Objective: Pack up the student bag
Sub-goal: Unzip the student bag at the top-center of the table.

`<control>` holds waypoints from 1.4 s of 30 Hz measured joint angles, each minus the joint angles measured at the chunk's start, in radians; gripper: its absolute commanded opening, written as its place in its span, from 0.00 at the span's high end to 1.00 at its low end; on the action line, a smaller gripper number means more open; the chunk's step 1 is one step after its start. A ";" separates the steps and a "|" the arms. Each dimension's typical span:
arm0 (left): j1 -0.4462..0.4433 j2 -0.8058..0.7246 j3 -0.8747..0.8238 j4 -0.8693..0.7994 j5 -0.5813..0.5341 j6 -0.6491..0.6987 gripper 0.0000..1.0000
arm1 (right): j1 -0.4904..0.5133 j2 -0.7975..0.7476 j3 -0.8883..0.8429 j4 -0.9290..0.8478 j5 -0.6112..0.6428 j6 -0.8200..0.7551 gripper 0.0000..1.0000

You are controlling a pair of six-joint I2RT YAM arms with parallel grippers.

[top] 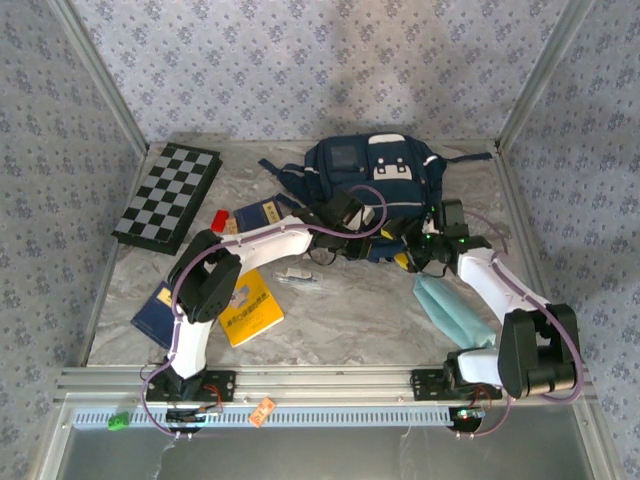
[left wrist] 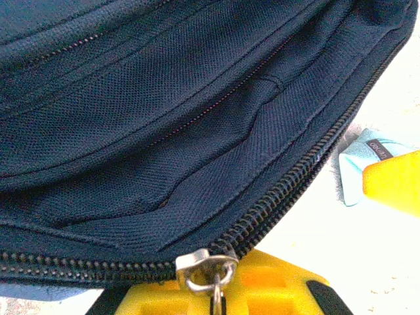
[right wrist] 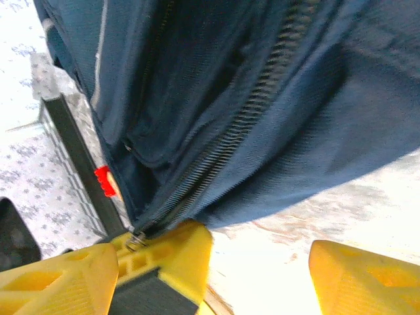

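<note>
The student bag [top: 370, 170], navy with white patches, lies at the back middle of the table. My left gripper [top: 363, 249] is at its near edge. In the left wrist view the yellow fingers [left wrist: 275, 292] are shut on the metal zipper pull [left wrist: 207, 269], and the bag's fabric [left wrist: 164, 118] and zipper line run above. My right gripper [top: 410, 258] sits just right of it, open. In the right wrist view its jaws [right wrist: 213, 282] stand wide apart over bare table, and the left gripper's fingers [right wrist: 164, 259], holding the pull [right wrist: 136, 241], lie by its left finger.
A checkered chessboard [top: 167, 195] lies at the back left. A yellow book [top: 250, 310] and a blue book [top: 158, 310] lie near the left arm, with a red thing [top: 218, 218] behind them. A pale teal pouch [top: 455, 308] lies under the right arm.
</note>
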 measured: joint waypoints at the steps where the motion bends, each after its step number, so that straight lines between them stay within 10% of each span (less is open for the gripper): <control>1: 0.000 0.000 0.000 0.001 0.000 0.000 1.00 | 0.012 0.006 0.000 0.026 0.016 0.034 0.23; 8: 0.000 0.000 0.000 0.006 0.000 0.000 1.00 | 0.063 0.139 0.040 0.123 0.112 0.161 0.37; 22: 0.017 -0.021 -0.032 -0.005 0.005 0.075 1.00 | 0.046 0.216 0.073 0.112 0.083 0.132 1.00; 42: 0.351 -0.014 -0.048 -0.026 0.108 0.179 1.00 | -0.046 0.083 0.071 -0.010 0.003 -0.006 1.00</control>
